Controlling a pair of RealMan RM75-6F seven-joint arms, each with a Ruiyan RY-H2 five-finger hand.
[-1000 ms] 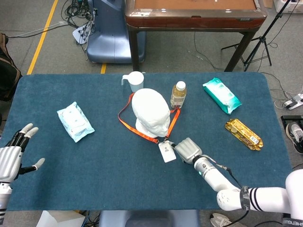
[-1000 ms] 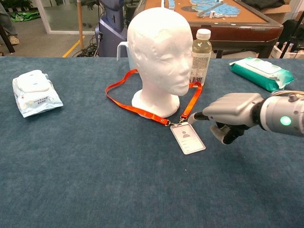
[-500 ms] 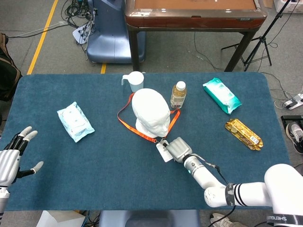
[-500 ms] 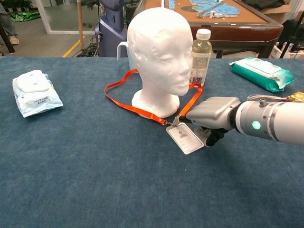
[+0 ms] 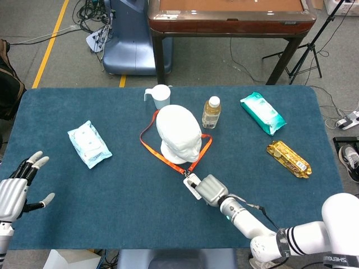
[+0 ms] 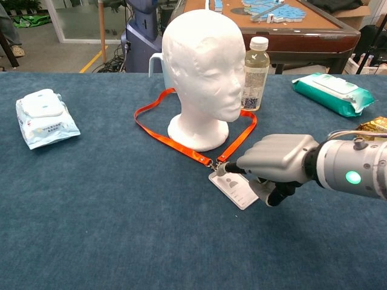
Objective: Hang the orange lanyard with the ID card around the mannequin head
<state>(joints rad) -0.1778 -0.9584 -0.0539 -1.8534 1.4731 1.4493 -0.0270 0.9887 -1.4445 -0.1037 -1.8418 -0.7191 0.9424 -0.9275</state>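
Note:
The white mannequin head [image 5: 178, 133] [image 6: 202, 72] stands upright mid-table. An orange lanyard [image 5: 159, 152] [image 6: 175, 138] lies flat on the cloth, looped around the head's base and drawn into a tight V toward me. At its tip hangs the white ID card [image 5: 192, 185] [image 6: 233, 188]. My right hand [image 5: 209, 189] [image 6: 279, 164] presses a fingertip onto the card's top near the clasp, with the thumb at the card's side. My left hand [image 5: 15, 191] hovers at the near left edge, fingers spread and holding nothing. The chest view does not show it.
Behind the head stand a white cup [image 5: 160, 95] and a clear bottle [image 5: 211, 111] [image 6: 256, 65]. A white wipes pack [image 5: 88, 144] [image 6: 45, 116] lies left. A green wipes pack [image 5: 262, 112] [image 6: 331, 92] and a gold snack pack [image 5: 288, 158] lie right. Blue cloth covers the table [image 5: 112, 207].
My right hand has pressed a fingertip onto the ID card and dragged it toward the near edge, pulling the lanyard into a taut V. My left hand has barely shifted.

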